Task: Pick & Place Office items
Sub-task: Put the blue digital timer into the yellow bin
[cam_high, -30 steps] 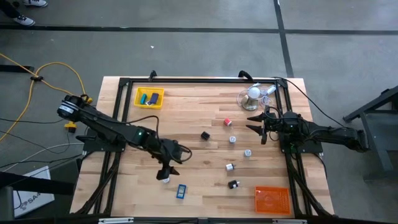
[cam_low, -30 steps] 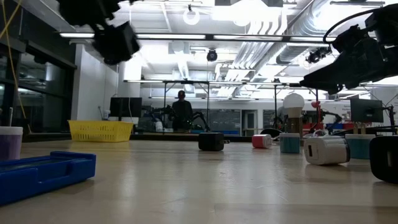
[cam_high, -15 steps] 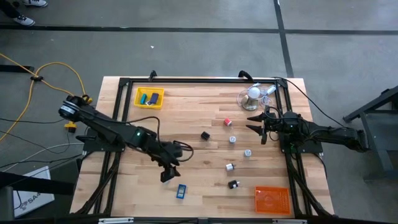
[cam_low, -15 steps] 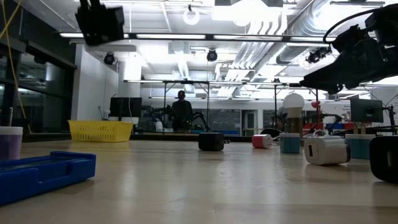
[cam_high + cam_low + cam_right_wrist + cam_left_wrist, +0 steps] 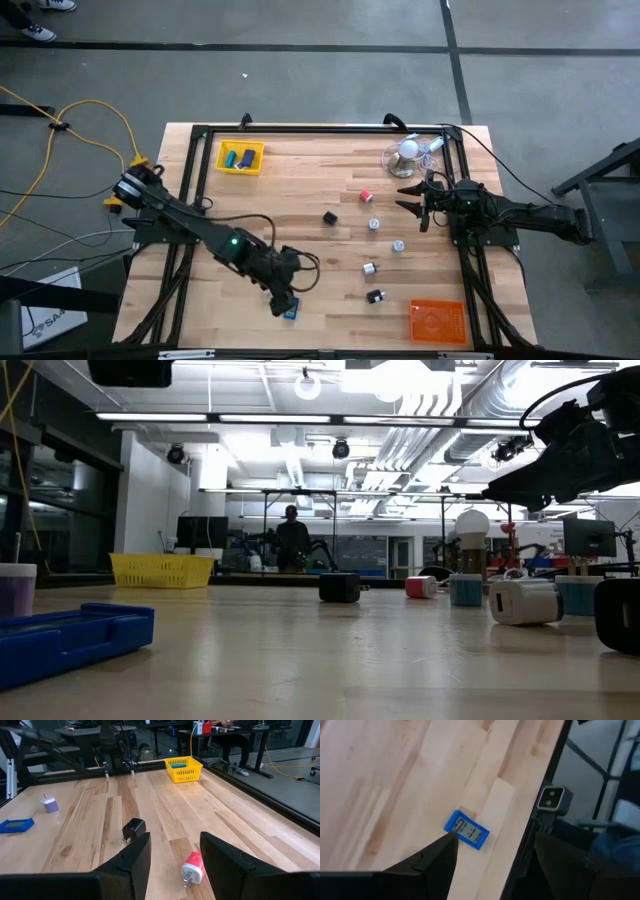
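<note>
My left gripper [image 5: 282, 301] is open and hovers above the table's near edge, just left of a flat blue block [image 5: 291, 309]. In the left wrist view that block [image 5: 466, 830] lies flat on the wood ahead of the fingers. My right gripper [image 5: 405, 198] is open and waits above the table's right side. In the right wrist view a red-and-white piece [image 5: 192, 869] lies ahead of its fingers and a black piece [image 5: 133, 829] farther off. Silver-white bits [image 5: 398, 245] and another black bit [image 5: 375, 296] are scattered mid-table. A lavender piece [image 5: 49, 804] stands near the blue block.
A yellow tray [image 5: 241, 157] holding blue and teal pieces sits at the far left. An orange tray [image 5: 438, 321] sits at the near right. A white ball-shaped object with a clear tangle [image 5: 407, 150] stands at the far right. A black frame rail [image 5: 300, 130] edges the table.
My left gripper has moved toward the table's near edge and a little right, ending beside the blue block. In the low view it has passed upward out of the picture. The right arm and the pieces have stayed put.
</note>
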